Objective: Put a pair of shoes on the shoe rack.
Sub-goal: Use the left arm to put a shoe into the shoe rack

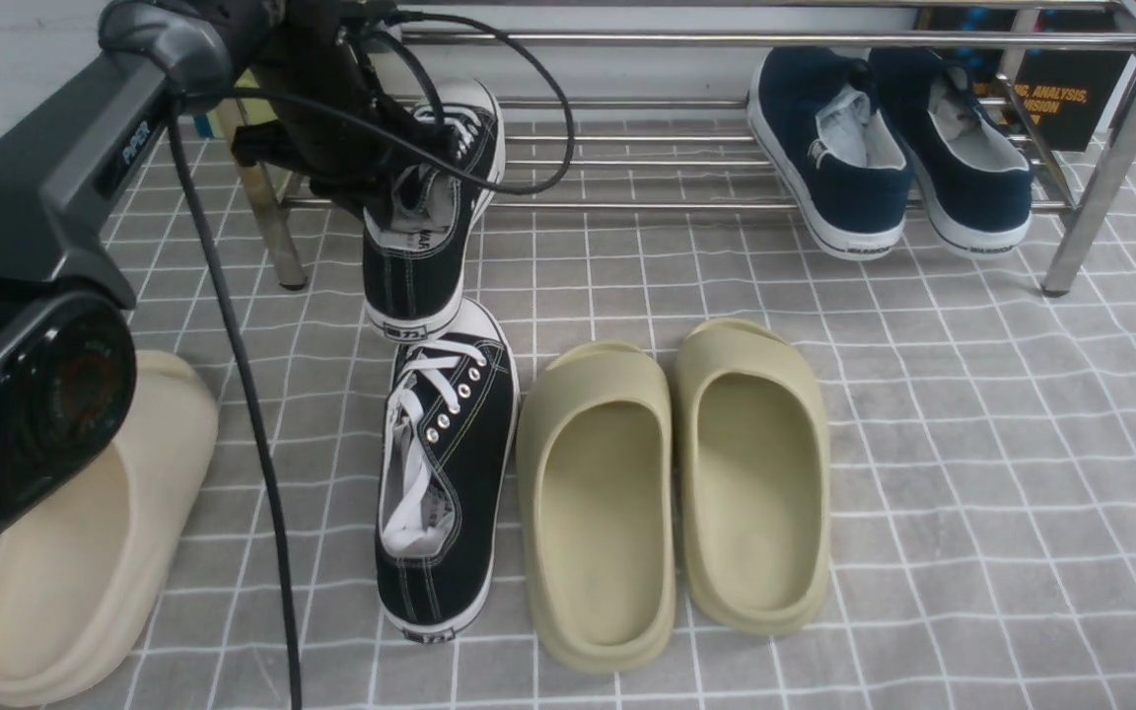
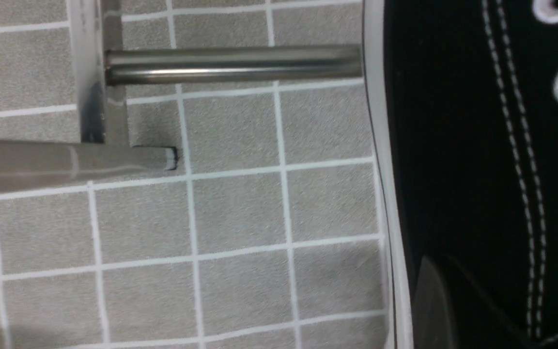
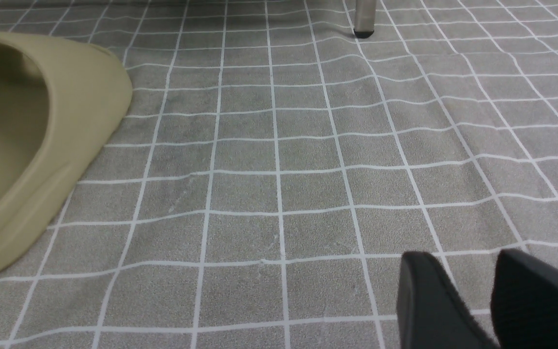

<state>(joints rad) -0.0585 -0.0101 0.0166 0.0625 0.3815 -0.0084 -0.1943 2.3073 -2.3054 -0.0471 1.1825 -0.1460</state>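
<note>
Pair of black canvas low-tops, each with white laces, white stitching, and a white rubber toe cap and sole. You find the held sneaker (image 1: 435,212) at the left end of the shoe rack (image 1: 726,39), with the left gripper (image 1: 392,192) closed on the rim of its opening. In the left wrist view one finger (image 2: 431,310) lies against its black side wall (image 2: 453,145), and a rack tube (image 2: 235,63) runs up to its sole edge. Its long axis runs away from the robot, toe over the lower shelf bars and heel toward you. You cannot tell whether the sole rests on the bars.

The second sneaker (image 1: 445,473) stands on its sole on the floor (image 1: 972,444) on the same axis, toe away, its toe cap meeting the held heel in the front view. A cable (image 1: 529,148) loops across the held sneaker's middle.

Two olive slides (image 1: 676,493) lie just right of the second sneaker. A cream slide (image 1: 85,552) lies to its left, partly behind the left arm. Navy slip-ons (image 1: 893,158) sit tilted on the rack's right end.

The right gripper (image 3: 468,257) hovers low over the floor with its jaws a little apart, holding nothing.
</note>
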